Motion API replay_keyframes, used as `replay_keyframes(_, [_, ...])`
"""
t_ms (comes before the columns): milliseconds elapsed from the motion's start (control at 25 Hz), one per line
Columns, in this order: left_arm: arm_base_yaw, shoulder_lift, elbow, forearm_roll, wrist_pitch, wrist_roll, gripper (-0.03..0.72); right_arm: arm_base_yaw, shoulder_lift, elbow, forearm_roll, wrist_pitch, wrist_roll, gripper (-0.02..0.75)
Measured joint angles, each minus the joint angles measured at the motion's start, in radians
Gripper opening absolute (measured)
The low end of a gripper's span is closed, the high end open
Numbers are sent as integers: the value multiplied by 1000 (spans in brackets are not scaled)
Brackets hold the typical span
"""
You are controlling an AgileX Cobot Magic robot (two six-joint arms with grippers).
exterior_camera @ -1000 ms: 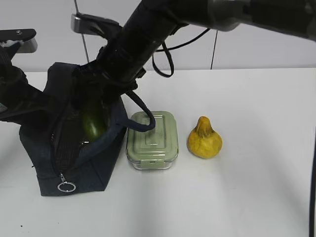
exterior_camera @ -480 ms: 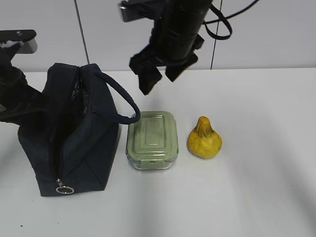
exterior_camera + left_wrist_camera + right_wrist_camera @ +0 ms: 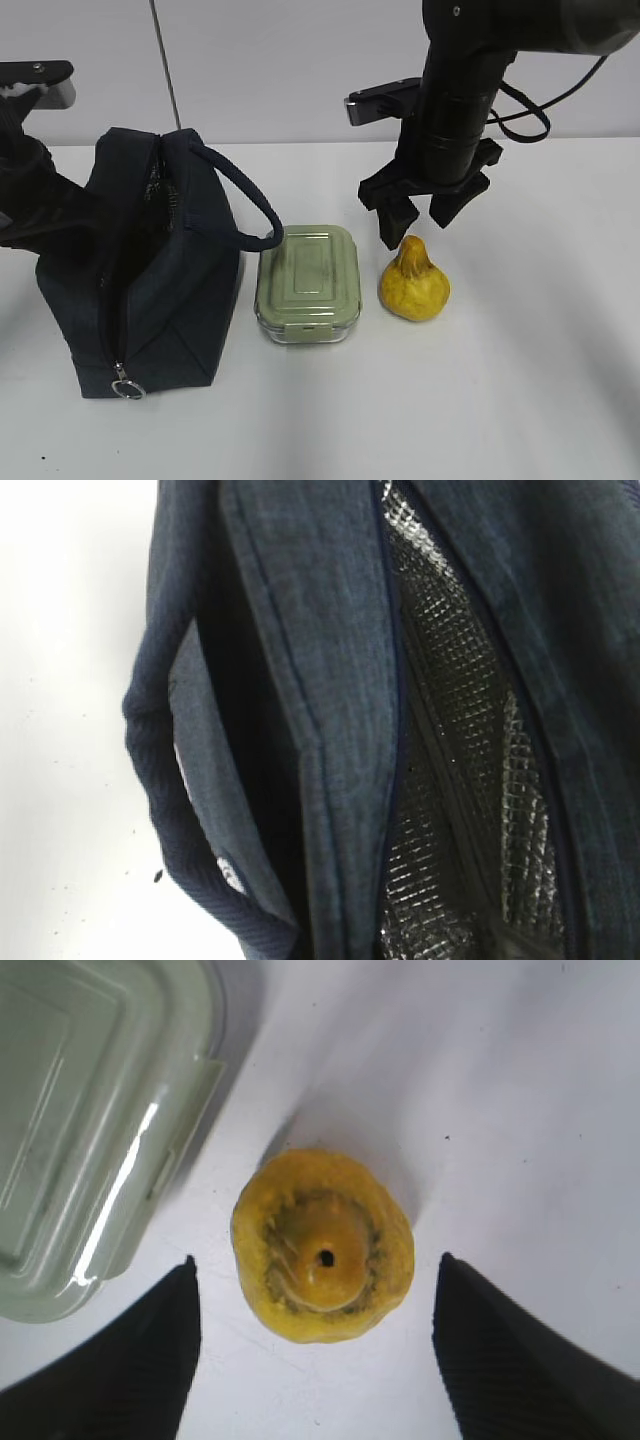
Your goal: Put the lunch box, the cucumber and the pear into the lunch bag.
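Observation:
The navy lunch bag point(image 3: 160, 280) stands at the left with its top open, silver lining point(image 3: 450, 780) showing in the left wrist view. My left gripper is hidden behind the bag's left side and is shut on its fabric. The cucumber is out of sight. The sage-lidded lunch box point(image 3: 307, 283) sits right of the bag, and the yellow pear point(image 3: 414, 282) stands upright beside it. My right gripper point(image 3: 420, 222) hangs open just above the pear point(image 3: 322, 1258), one finger point(image 3: 125, 1360) on each side, not touching it.
A bag handle point(image 3: 250, 205) loops out over the lunch box's far left corner. The lunch box's edge point(image 3: 90, 1130) lies close to the right gripper's left finger. White table point(image 3: 540, 380) stretches right of and in front of the pear.
The right arm has come out of the bag without the cucumber, swung right and dropped over the pear. The bag's mouth has narrowed and the cucumber no longer shows.

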Motion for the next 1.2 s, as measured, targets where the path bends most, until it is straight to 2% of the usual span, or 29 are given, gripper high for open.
replay_keyframes(320, [0,0,0,1,0,0,12,0,59,4,6,-10,-17,501])
replay_keyframes(400, [0,0,0,1,0,0,12,0,78,4,8,-10,-20,467])
replay_keyframes(560, [0,0,0,1,1,0,12,0,82,4,8,-10,-28,244])
replay_keyframes(640, [0,0,0,1,1,0,12,-1,82,4,8,-10,-28,187])
replay_keyframes(880, [0,0,0,1,2,0,12,-1,-24,8,39,-74,-31,176])
replay_keyframes(960, [0,0,0,1,2,0,12,-1,-103,8,128,-146,-78,176])
replay_keyframes(1040, [0,0,0,3,2,0,12,-1,-162,8,294,-227,-209,176])
replay_keyframes(1200, [0,0,0,4,3,0,12,17,-194,8,708,-313,-524,176])
